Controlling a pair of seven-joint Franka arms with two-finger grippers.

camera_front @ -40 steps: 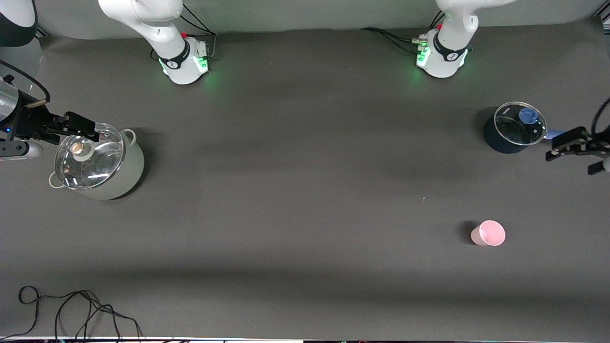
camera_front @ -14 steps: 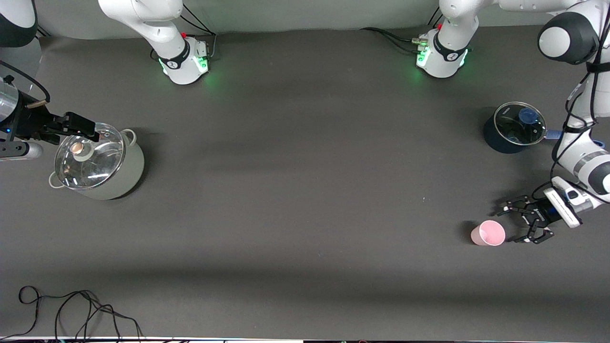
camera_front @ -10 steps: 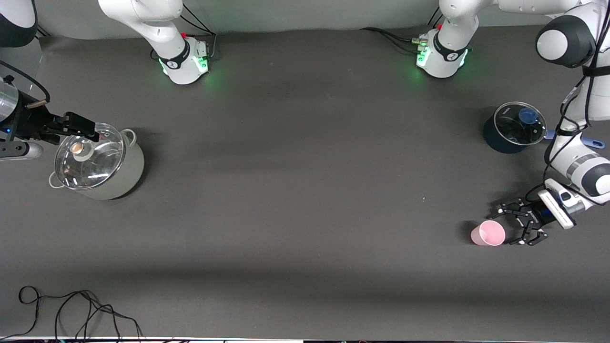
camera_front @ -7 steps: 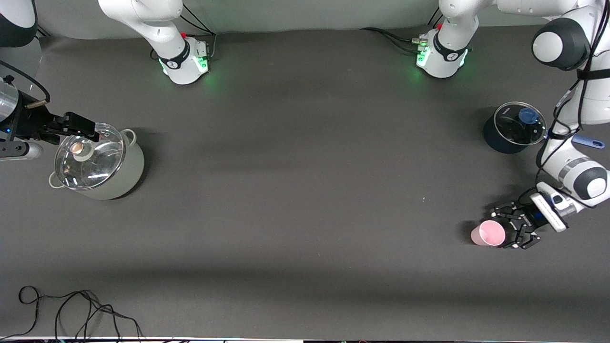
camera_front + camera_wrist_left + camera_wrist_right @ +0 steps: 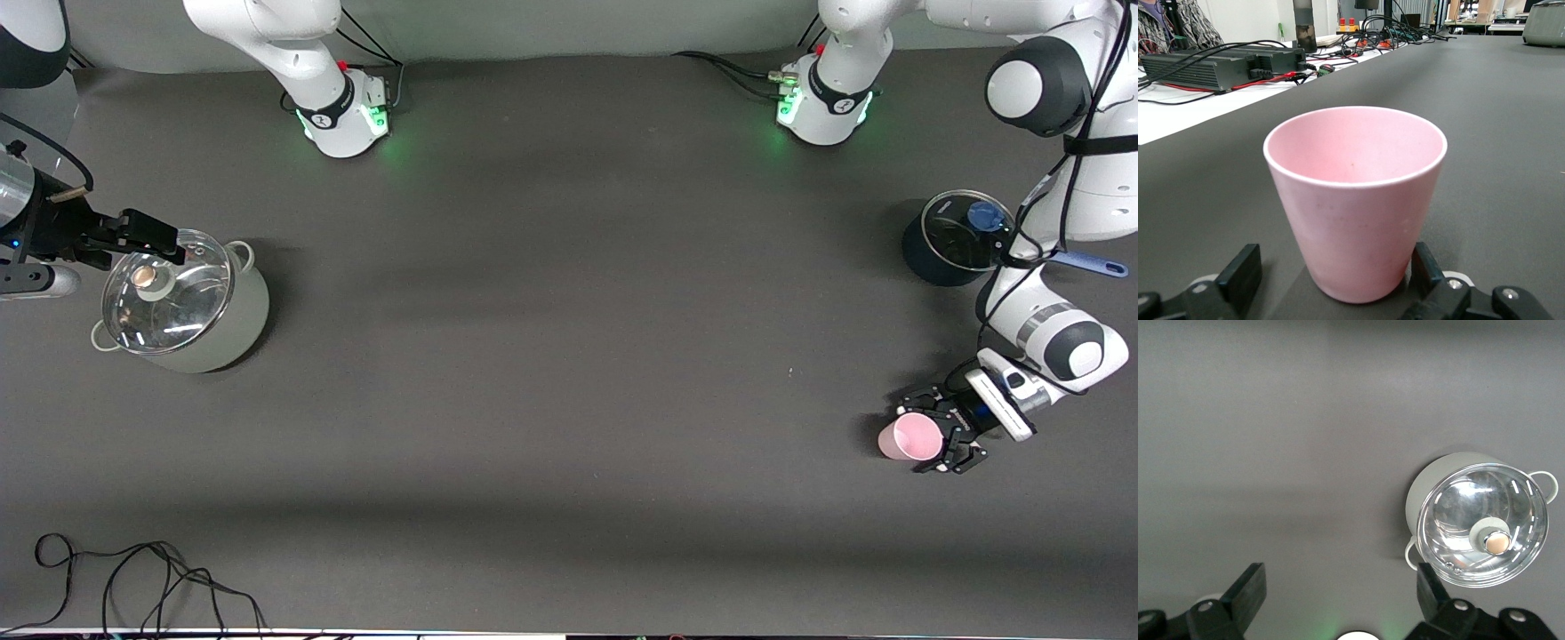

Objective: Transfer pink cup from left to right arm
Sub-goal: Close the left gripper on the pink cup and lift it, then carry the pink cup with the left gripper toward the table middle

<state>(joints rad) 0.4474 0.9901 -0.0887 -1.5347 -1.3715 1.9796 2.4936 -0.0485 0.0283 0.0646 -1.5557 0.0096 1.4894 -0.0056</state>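
Observation:
The pink cup [image 5: 909, 439] stands upright on the dark table near the left arm's end, toward the front camera. My left gripper [image 5: 921, 434] is down at table level with its black linked fingers open, one on each side of the cup. In the left wrist view the cup [image 5: 1355, 200] fills the middle between the two fingertips [image 5: 1241, 275]; one finger is close to its wall and the other is apart. My right gripper [image 5: 167, 242] is open and empty. It waits over the rim of the grey-green pot at the right arm's end.
A grey-green pot with a glass lid [image 5: 182, 302] stands at the right arm's end and shows in the right wrist view [image 5: 1481, 520]. A dark blue saucepan with a glass lid [image 5: 956, 238] stands farther from the front camera than the cup. Loose black cable [image 5: 133, 578] lies at the table's front edge.
My left arm came in from the table's end, dropped to table level and slid its open fingers around the pink cup. The cup and the right arm have not moved.

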